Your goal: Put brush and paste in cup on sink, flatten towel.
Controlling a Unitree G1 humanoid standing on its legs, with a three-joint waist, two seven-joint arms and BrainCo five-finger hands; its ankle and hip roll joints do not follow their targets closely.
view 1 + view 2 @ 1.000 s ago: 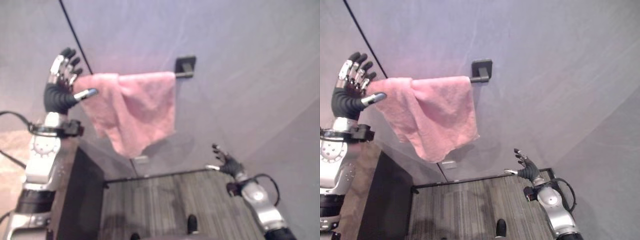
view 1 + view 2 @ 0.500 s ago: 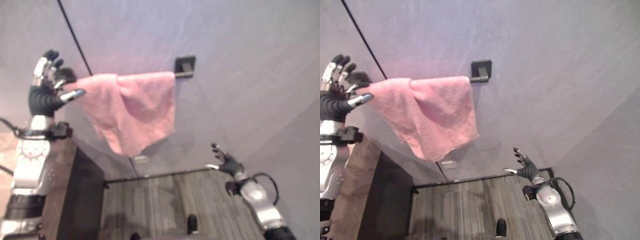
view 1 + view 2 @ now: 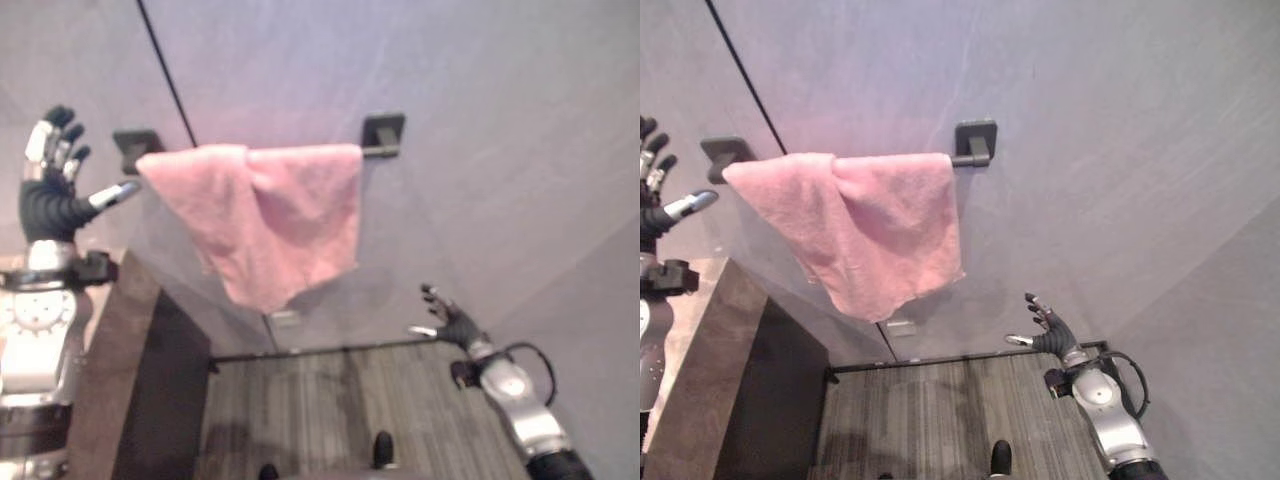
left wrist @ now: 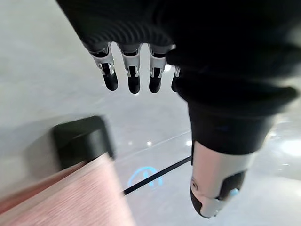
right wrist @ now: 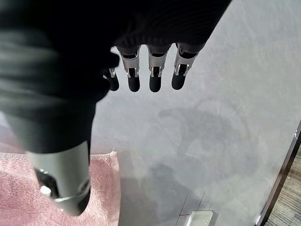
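Note:
A pink towel (image 3: 262, 215) hangs bunched over a dark wall bar, between the left bracket (image 3: 133, 147) and the right bracket (image 3: 383, 134); its lower edge droops to a point. My left hand (image 3: 52, 185) is raised left of the towel's left end, open, fingers up and thumb toward the cloth, apart from it. In the left wrist view the towel's end (image 4: 70, 197) lies by the bracket (image 4: 82, 139), past my straight fingers (image 4: 133, 70). My right hand (image 3: 447, 322) hangs low at the right, open and holding nothing.
A brown counter (image 3: 710, 370) with a dark side panel stands at the lower left, below my left hand. The grey wall (image 3: 480, 120) runs behind the towel, with a thin black seam (image 3: 165, 70). Striped grey flooring (image 3: 330, 400) lies below.
My left hand has drawn back to the left, off the towel's left end, and the left bracket is uncovered. The camera has shifted slightly. The right hand has stayed put.

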